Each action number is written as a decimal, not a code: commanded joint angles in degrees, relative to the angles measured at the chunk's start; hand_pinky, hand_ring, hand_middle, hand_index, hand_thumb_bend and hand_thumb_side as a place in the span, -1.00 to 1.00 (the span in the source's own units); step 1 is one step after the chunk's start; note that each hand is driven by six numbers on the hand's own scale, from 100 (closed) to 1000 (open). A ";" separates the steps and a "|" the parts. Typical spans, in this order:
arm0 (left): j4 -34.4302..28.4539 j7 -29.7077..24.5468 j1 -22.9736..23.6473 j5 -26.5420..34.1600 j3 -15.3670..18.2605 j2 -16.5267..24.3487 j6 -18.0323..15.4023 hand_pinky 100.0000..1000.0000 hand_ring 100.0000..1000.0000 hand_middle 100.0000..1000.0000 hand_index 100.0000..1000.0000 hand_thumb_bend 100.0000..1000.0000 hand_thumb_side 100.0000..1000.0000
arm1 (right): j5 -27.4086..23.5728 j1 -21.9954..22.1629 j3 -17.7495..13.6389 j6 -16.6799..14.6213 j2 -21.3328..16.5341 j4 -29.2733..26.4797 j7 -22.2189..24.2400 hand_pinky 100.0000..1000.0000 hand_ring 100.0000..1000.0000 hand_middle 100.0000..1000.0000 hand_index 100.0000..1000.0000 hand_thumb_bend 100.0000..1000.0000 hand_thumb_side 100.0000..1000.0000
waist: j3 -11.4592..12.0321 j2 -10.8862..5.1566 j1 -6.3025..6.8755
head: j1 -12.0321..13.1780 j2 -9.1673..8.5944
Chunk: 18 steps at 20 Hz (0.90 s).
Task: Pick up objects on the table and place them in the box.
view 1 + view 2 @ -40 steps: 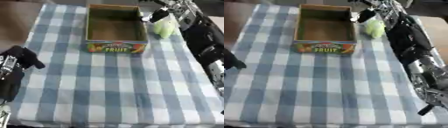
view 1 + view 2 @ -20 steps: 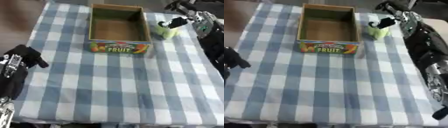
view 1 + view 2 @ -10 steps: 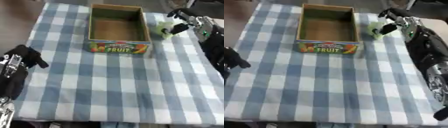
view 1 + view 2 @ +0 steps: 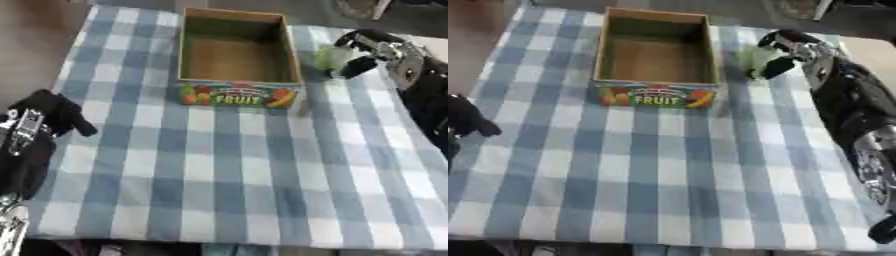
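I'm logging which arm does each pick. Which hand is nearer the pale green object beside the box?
Right. The right hand is open at the pale green object, just right of the box. The left hand rests far off at the table's left edge.

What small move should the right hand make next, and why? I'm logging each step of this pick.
Probably close its fingers on the pale green object. The right hand has its fingers still open at it just beside the box's right wall, and the box looks empty.
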 commanded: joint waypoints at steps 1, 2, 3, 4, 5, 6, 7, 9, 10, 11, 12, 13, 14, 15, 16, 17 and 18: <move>-0.78 -0.19 -0.40 0.07 0.21 0.58 -0.07 -0.07 -0.28 -0.28 0.01 -1.00 0.29 | -0.53 -0.70 0.06 0.08 -1.72 -0.07 0.25 0.69 0.75 0.70 0.73 -0.25 -0.38 | -0.08 -0.99 0.28 | -0.20 0.34; -0.80 -0.18 -0.41 0.07 0.22 0.59 -0.07 -0.07 -0.28 -0.28 0.01 -1.00 0.29 | -0.57 -0.67 0.08 0.17 -1.65 -0.03 0.14 0.69 0.75 0.70 0.73 -0.25 -0.38 | -0.07 -0.99 0.30 | -0.25 0.34; -0.82 -0.16 -0.42 0.08 0.24 0.59 -0.07 -0.07 -0.28 -0.28 0.01 -1.00 0.29 | -0.57 -0.66 0.12 0.27 -1.58 0.00 0.02 0.68 0.75 0.70 0.74 -0.25 -0.38 | -0.05 -0.98 0.31 | -0.30 0.34; -0.84 -0.15 -0.44 0.10 0.24 0.59 -0.07 -0.07 -0.28 -0.29 0.01 -1.00 0.29 | -0.50 -0.66 0.17 0.37 -1.49 0.06 -0.05 0.66 0.74 0.70 0.74 -0.25 -0.38 | -0.02 -0.97 0.33 | -0.32 0.34; -0.85 -0.15 -0.47 0.12 0.23 0.58 -0.06 -0.07 -0.28 -0.29 0.01 -1.00 0.29 | -0.42 -0.65 0.22 0.46 -1.36 0.12 -0.09 0.62 0.72 0.69 0.74 -0.25 -0.40 | 0.00 -0.94 0.35 | -0.34 0.34; -0.86 -0.16 -0.51 0.14 0.21 0.56 -0.04 -0.07 -0.28 -0.29 0.01 -1.00 0.29 | -0.31 -0.65 0.27 0.55 -1.21 0.17 -0.13 0.58 0.70 0.67 0.73 -0.25 -0.42 | 0.02 -0.91 0.37 | -0.39 0.34; -0.88 -0.16 -0.54 0.15 0.21 0.54 -0.04 -0.06 -0.28 -0.29 0.01 -1.00 0.29 | -0.21 -0.64 0.28 0.66 -1.09 0.18 -0.25 0.55 0.68 0.65 0.71 -0.26 -0.47 | 0.04 -0.87 0.38 | -0.41 0.34; -0.89 -0.15 -0.58 0.14 0.22 0.53 -0.02 -0.06 -0.28 -0.29 0.01 -1.00 0.29 | -0.08 -0.56 0.29 0.95 -0.86 0.34 -0.42 0.44 0.60 0.60 0.68 -0.27 -0.54 | 0.11 -0.82 0.42 | -0.41 0.34; -0.90 -0.14 -0.60 0.14 0.22 0.53 -0.02 -0.07 -0.28 -0.29 0.01 -1.00 0.29 | -0.08 -0.53 0.26 1.15 -0.77 0.36 -0.64 0.30 0.47 0.52 0.60 -0.25 -0.38 | 0.14 -0.79 0.44 | -0.43 0.34; -0.92 -0.12 -0.61 0.14 0.24 0.53 -0.02 -0.07 -0.28 -0.29 0.01 -1.00 0.29 | -0.13 -0.48 0.22 1.34 -0.69 0.36 -0.94 0.27 0.44 0.49 0.57 -0.25 -0.33 | 0.17 -0.76 0.46 | -0.43 0.34; -0.92 -0.08 -0.61 0.14 0.25 0.53 0.00 -0.07 -0.28 -0.29 0.01 -1.00 0.29 | -0.20 -0.45 0.20 1.48 -0.61 0.34 -1.25 0.16 0.32 0.42 0.51 -0.24 -0.30 | 0.17 -0.73 0.48 | -0.44 0.34; -0.92 -0.05 -0.62 0.14 0.25 0.53 0.01 -0.07 -0.28 -0.29 0.01 -1.00 0.30 | -0.35 -0.43 0.20 1.52 -0.52 0.35 -1.49 0.13 0.28 0.38 0.48 -0.23 -0.31 | 0.17 -0.70 0.49 | -0.45 0.34; -0.93 -0.03 -0.63 0.15 0.25 0.53 0.02 -0.07 -0.28 -0.29 0.01 -1.00 0.30 | -0.52 -0.43 0.21 1.49 -0.45 0.34 -1.68 0.00 0.13 0.24 0.37 -0.21 -0.33 | 0.14 -0.68 0.50 | -0.47 0.34; -0.93 -0.02 -0.65 0.15 0.25 0.51 0.03 -0.07 -0.28 -0.29 0.01 -1.00 0.30 | -0.66 -0.43 0.23 1.43 -0.40 0.29 -1.88 -0.02 0.11 0.22 0.36 -0.21 -0.33 | 0.09 -0.66 0.51 | -0.48 0.34; -0.94 -0.01 -0.66 0.16 0.24 0.50 0.04 -0.06 -0.28 -0.29 0.01 -1.00 0.30 | -0.78 -0.44 0.26 1.36 -0.35 0.23 -2.09 -0.16 -0.02 0.09 0.24 -0.35 -0.39 | 0.05 -0.64 0.51 | -0.50 0.34; -0.93 0.01 -0.66 0.16 0.24 0.49 0.05 -0.06 -0.28 -0.29 0.01 -1.00 0.30 | -0.82 -0.44 0.31 1.33 -0.32 0.15 -2.36 -0.20 -0.07 0.04 0.20 -0.41 -0.40 | 0.01 -0.62 0.50 | -0.51 0.34; -0.92 0.01 -0.66 0.16 0.24 0.49 0.06 -0.06 -0.28 -0.29 0.01 -1.00 0.30 | -0.84 -0.45 0.32 1.38 -0.30 0.07 -2.73 -0.30 -0.16 -0.06 0.10 -0.55 -0.44 | -0.01 -0.58 0.49 | -0.52 0.34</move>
